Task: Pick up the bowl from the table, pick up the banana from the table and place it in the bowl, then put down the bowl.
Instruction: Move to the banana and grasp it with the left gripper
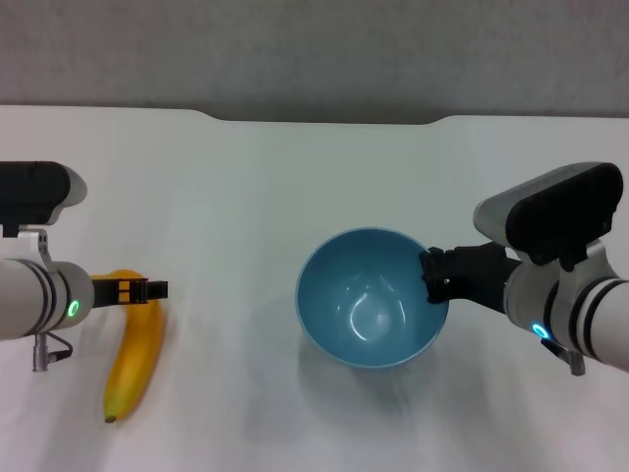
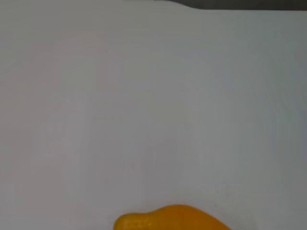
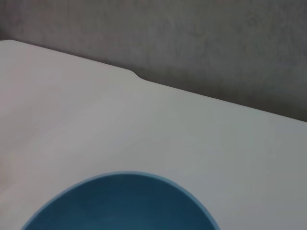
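The light-blue bowl (image 1: 369, 313) is right of the table's middle, and its inside fills the lower edge of the right wrist view (image 3: 120, 203). My right gripper (image 1: 432, 275) is shut on the bowl's right rim. A soft shadow lies under the bowl on its near side. The yellow-orange banana (image 1: 138, 354) lies on the white table (image 1: 246, 197) at the front left, its dark tip toward me. My left gripper (image 1: 147, 290) is at the banana's far end, crossing over it. A bit of the banana shows in the left wrist view (image 2: 168, 218).
The table's far edge has a shallow notch (image 1: 324, 120) with a grey wall behind it. Bare tabletop lies between the banana and the bowl and along the whole far side.
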